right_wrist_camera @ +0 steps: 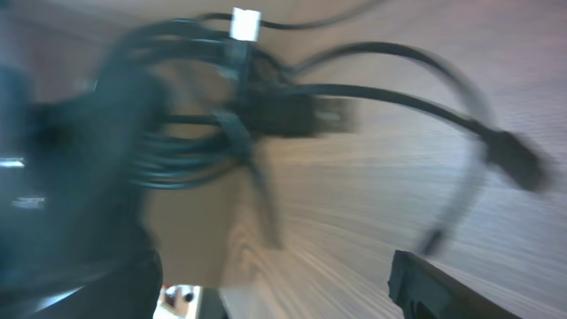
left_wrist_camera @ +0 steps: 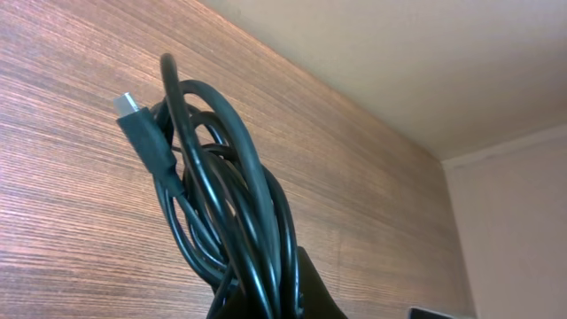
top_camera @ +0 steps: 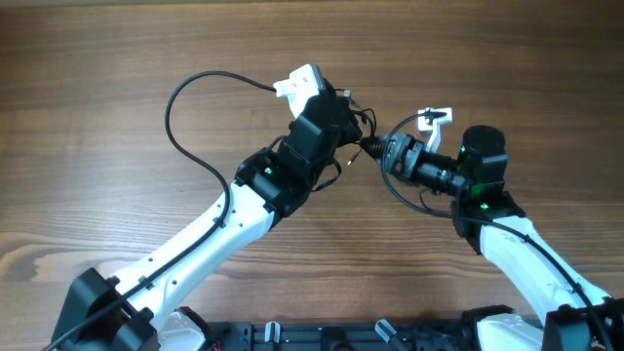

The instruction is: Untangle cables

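The cables [left_wrist_camera: 221,195] are a bundle of thin black cords with a small plug end [left_wrist_camera: 137,124] sticking up. My left gripper [left_wrist_camera: 275,297] is shut on the bundle and holds it above the table. In the overhead view the bundle [top_camera: 359,125] sits between my left gripper [top_camera: 343,109] and my right gripper [top_camera: 378,148]. In the blurred right wrist view the bundle [right_wrist_camera: 221,124] hangs ahead of my right gripper [right_wrist_camera: 266,283], whose fingers are wide apart with nothing between them. A loose strand with a plug [right_wrist_camera: 523,164] curves off to the right.
The wooden table [top_camera: 117,58] lies under both arms. A thicker black arm cable [top_camera: 180,112] loops out left of the left wrist. A thin cord loop [top_camera: 409,195] hangs under the right wrist. A white wrist fitting [top_camera: 434,117] sits above the right gripper.
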You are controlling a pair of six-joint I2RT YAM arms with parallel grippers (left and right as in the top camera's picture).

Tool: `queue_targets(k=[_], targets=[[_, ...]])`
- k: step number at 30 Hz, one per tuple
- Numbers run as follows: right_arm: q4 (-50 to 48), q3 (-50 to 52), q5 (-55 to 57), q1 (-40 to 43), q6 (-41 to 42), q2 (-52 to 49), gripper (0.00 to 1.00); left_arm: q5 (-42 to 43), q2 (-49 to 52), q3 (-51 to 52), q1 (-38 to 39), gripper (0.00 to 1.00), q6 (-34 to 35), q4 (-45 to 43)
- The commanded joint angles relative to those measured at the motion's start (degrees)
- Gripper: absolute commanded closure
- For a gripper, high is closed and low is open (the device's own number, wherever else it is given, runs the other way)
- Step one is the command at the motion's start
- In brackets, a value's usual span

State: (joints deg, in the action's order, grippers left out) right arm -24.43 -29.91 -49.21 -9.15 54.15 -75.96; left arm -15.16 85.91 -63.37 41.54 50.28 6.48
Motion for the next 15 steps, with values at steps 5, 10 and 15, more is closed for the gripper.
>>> queue_targets(k=[5,10,15], targets=[[1.5,-0.4,19.9,-6.5,10.1,-0.7,0.55,-1.0,-1.4,-0.4,2.1,0.96,2.9,-0.3],[5.1,-0.4,30.2,-6.6,10.6,-0.7,0.58,-1.0,-1.4,-0.4,5.2,0.96,2.8,0.3],[11.3,-0.4,32.9,-6.3,8.3,-0.7,0.75,-1.1,-1.4,-0.4,5.9,0.96,2.8,0.4]])
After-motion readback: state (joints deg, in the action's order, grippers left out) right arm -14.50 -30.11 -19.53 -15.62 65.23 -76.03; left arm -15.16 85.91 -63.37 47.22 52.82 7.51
